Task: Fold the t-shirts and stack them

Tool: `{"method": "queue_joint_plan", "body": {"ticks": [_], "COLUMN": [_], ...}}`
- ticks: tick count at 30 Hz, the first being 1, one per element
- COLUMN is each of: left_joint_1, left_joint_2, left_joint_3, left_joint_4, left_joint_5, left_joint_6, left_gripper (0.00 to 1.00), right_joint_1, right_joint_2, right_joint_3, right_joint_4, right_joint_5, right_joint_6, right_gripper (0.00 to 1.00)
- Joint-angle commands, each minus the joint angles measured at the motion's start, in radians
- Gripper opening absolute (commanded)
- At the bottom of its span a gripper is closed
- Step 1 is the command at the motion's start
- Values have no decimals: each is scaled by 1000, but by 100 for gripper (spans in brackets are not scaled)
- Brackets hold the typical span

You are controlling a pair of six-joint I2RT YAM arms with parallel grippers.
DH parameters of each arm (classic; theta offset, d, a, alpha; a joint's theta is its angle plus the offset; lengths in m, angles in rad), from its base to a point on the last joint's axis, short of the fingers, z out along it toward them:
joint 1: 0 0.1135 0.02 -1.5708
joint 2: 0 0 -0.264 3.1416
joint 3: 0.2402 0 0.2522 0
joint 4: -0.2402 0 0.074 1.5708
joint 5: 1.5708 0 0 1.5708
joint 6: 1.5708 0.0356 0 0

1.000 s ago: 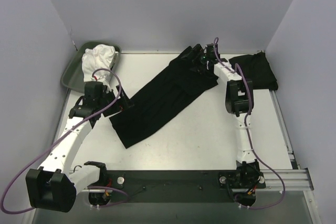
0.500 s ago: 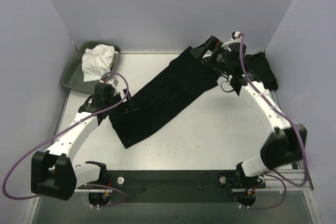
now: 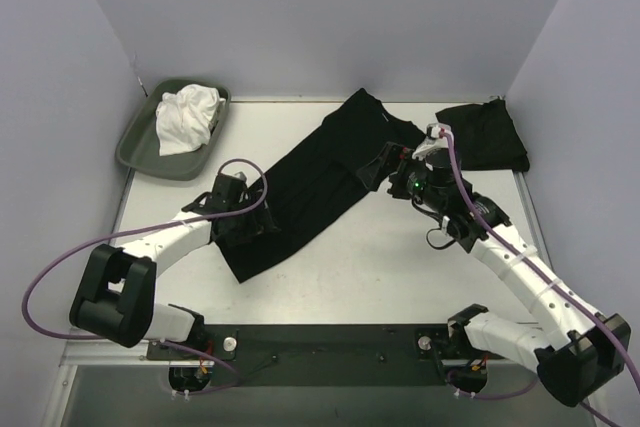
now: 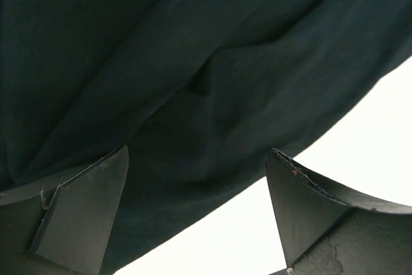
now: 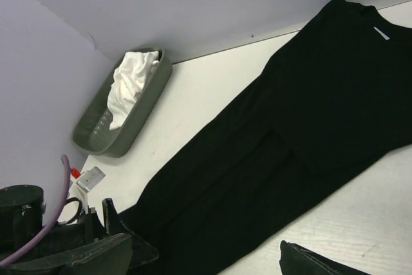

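Observation:
A black t-shirt (image 3: 310, 182), folded into a long band, lies diagonally across the table from near left to far middle. It also shows in the right wrist view (image 5: 290, 140) and fills the left wrist view (image 4: 193, 62). My left gripper (image 3: 250, 222) is open and low over the band's near-left end, with cloth between its fingers (image 4: 84, 210). My right gripper (image 3: 385, 169) is open and empty, well above the table, near the band's right edge (image 5: 206, 262). A second black t-shirt (image 3: 485, 137) lies folded at the back right.
A grey-green tray (image 3: 135, 142) stands at the back left corner and holds crumpled white cloth (image 3: 185, 117); both show in the right wrist view (image 5: 122, 117). Bare white table (image 3: 380, 257) lies in front of the band. Walls close in on three sides.
My right arm pulled back from the band's far end toward the middle of the table; that end now lies flat. My left gripper moved right, onto the band's near-left end.

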Motion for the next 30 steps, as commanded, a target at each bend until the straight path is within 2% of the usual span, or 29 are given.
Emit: {"method": "queue_joint_plan", "body": {"ticks": [1,8,14,15,16,19,23,26,30], "left_joint_1": [-30,-161,-450,-489,-586,-745,-908,-997,-1031], "left_joint_2": [9,20,73,87,102,196,402,542,609], "left_joint_3": [-58,-133,-138,-127,-95,-23,187,314,486], "left_joint_4": [79,134,229,235,243,261,283,301,287], "left_joint_5": [-57,-93,-127,-173,-188,-234,-239,-218,-192], "left_joint_6": [-51,-130,-305,-354,-377,-448,-512,-526,-487], "left_gripper": [97,97,97,97,98,98,97,98,97], "right_joint_1": [20,29,29,29,29,26,22,17,11], "right_joint_2": [-108,-162,-197,-208,-212,-241,-281,-304,-340], "right_joint_3": [-34,-52,-63,-63,-60,-35,5,51,103], "right_joint_4": [-29,-98,-153,-164,-190,-230,-322,-402,-486], "right_joint_5": [46,72,109,120,129,149,199,242,313], "right_joint_6": [-4,-10,-10,-13,-12,-21,-49,-61,-90], "right_gripper": [100,100,100,100,100,100,100,100,100]}}
